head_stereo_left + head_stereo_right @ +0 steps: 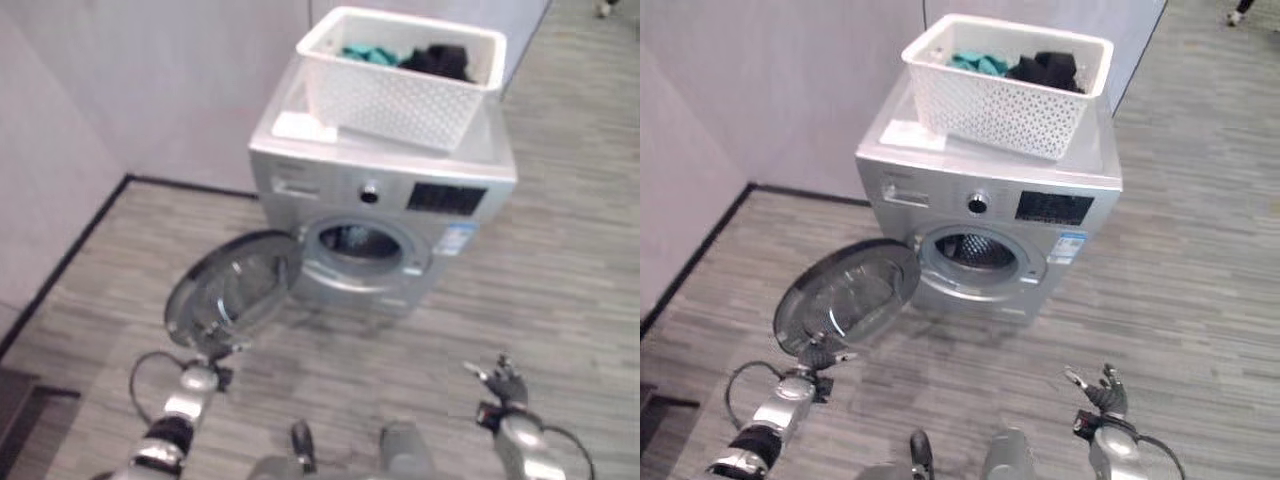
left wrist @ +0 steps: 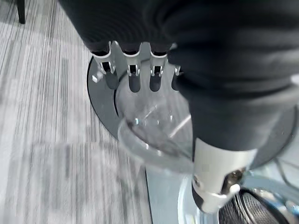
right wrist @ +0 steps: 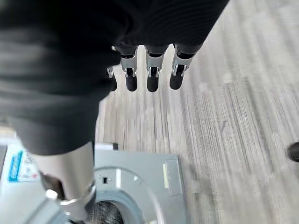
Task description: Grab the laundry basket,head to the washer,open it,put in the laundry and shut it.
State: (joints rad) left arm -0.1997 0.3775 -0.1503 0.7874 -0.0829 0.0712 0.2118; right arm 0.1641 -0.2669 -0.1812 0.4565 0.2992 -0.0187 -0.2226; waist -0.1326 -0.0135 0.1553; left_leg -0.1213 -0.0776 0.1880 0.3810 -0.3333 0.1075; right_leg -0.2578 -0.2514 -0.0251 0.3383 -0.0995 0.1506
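Note:
The silver front-loading washer [image 1: 385, 195] stands against the wall. Its round door [image 1: 235, 290] is swung wide open to the left, and the dark drum opening [image 1: 355, 242] shows. On the washer's top sits the white perforated laundry basket [image 1: 400, 95], holding teal laundry [image 1: 368, 54] and black laundry [image 1: 440, 60]. My left hand [image 1: 198, 380] is low by the door's lower rim. Its fingers [image 2: 134, 74] are straight over the door glass [image 2: 154, 135] and hold nothing. My right hand [image 1: 507, 385] hovers open above the floor in front of the washer, right of the drum opening, with fingers [image 3: 149, 77] straight.
A white sheet [image 1: 305, 127] lies on the washer top beside the basket. Pale walls with a black baseboard [image 1: 70, 255] close off the left and back. Grey plank floor [image 1: 560, 290] stretches to the right. A person's shoe [image 1: 607, 8] shows at the far right.

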